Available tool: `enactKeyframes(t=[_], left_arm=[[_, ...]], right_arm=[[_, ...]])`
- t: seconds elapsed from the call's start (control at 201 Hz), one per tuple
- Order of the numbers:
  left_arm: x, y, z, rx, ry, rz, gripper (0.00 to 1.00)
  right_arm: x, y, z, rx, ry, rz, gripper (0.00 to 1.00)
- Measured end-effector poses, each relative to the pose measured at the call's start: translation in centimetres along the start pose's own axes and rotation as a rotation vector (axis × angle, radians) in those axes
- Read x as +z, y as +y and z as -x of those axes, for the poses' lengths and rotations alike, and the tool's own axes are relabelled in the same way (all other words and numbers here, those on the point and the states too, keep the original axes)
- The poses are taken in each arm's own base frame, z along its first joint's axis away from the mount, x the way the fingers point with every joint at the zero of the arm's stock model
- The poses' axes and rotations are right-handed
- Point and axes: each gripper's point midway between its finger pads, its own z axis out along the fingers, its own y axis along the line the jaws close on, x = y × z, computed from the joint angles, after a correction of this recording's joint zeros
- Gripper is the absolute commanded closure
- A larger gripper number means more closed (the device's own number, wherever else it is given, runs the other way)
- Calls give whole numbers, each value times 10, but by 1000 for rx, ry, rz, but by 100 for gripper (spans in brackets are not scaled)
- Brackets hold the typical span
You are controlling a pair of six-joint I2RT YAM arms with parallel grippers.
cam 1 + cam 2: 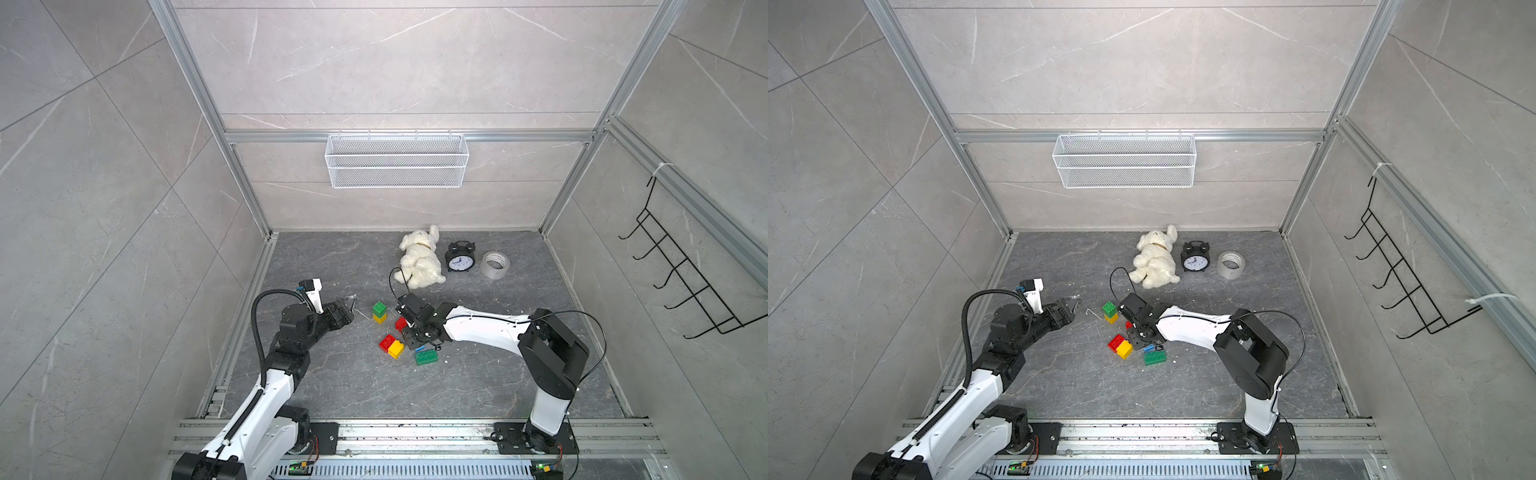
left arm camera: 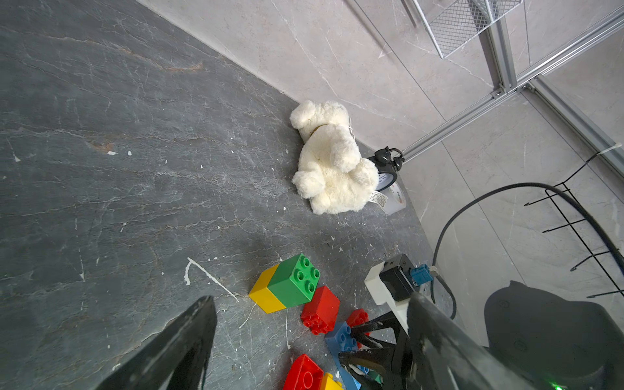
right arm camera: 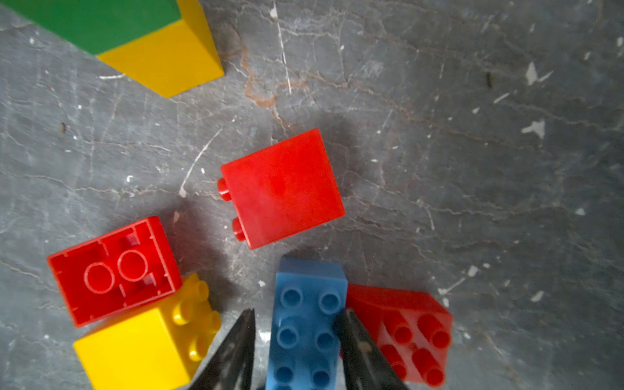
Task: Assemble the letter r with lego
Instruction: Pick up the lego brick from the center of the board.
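Lego bricks [image 1: 395,348], chunky studded plastic in red, yellow, green and blue, lie scattered on the dark grey stone tabletop [image 1: 332,386]. The black left gripper [image 1: 351,305] hovers beside them, spread wide and empty. The right gripper [image 3: 297,314] stands parted astride the long blue brick [image 3: 304,290] (a gap shows at one finger)

Dial: the alarm clock [image 1: 459,261] has a ring of dark numerals on its white face, too small to read in both top views.
Core print: the tape roll [image 1: 495,264] carries dark lettering inside its core, illegible.
Sewn label: the plush toy [image 2: 332,162] has a white tag [image 2: 379,199] with rows of fine print, unreadable.
Studs: the blue lego brick [image 3: 305,324] shows no visible embossing.
Readable text: none.
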Motion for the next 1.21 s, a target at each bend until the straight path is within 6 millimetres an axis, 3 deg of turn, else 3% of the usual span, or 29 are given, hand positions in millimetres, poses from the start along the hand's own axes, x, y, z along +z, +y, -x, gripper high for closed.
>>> enactKeyframes(t=[0.249,0.458,0.637,0.737,0.836,1.035,1.12,1.209], left_arm=[[1,3,0,-3,0,12,9],[1,4,0,-3,-2,16,9],[1,5,-1,-2,1,20,9],[1,5,-2,-3,4,22,9],[1,5,-2,-4,6,23,9],[2,6,-3,-6,8,25,9],[2,7,-4,-7,12,27,9],[2,7,-4,-8,13,28,9]], right_arm=[[1,-2,0,-6,-4,-20,54],[14,-1,-10,-15,35,-31,57],[16,0,-12,-21,41,-34,74],[15,-1,-11,-27,38,-36,79],[6,-3,-7,-24,12,-43,79],[-40,-21,17,11,-117,-61,82],[-43,-36,20,39,-122,-92,83],[-37,-56,10,68,-87,-131,84]])
